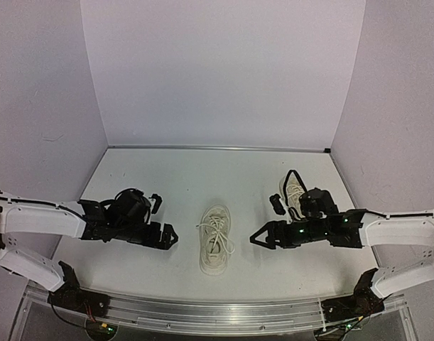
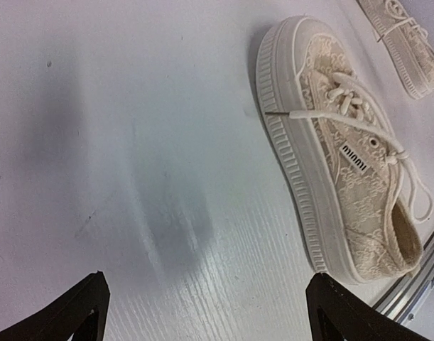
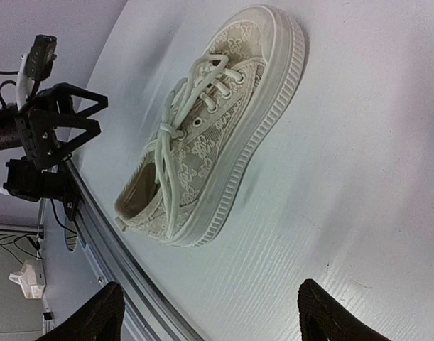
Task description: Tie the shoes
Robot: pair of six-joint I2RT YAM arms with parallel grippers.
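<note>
One cream-white lace shoe (image 1: 215,240) lies in the middle of the table, toe to the back, its thin white laces (image 1: 218,229) spread over the tongue and sides. The left wrist view shows this shoe (image 2: 344,153) at the right; in the right wrist view the shoe (image 3: 213,131) is upper middle. The other shoe (image 1: 293,189) lies at the right, partly hidden behind the right arm, and this second shoe (image 2: 410,44) also shows in the left wrist view's corner. My left gripper (image 1: 162,220) (image 2: 206,295) stands open left of the middle shoe, apart from it. My right gripper (image 1: 268,222) (image 3: 211,302) stands open to its right, holding nothing.
A metal rail (image 1: 217,314) runs along the table's near edge, close to the middle shoe's heel. White walls (image 1: 224,78) close in the back and both sides. The left gripper (image 3: 60,124) shows beyond the shoe in the right wrist view.
</note>
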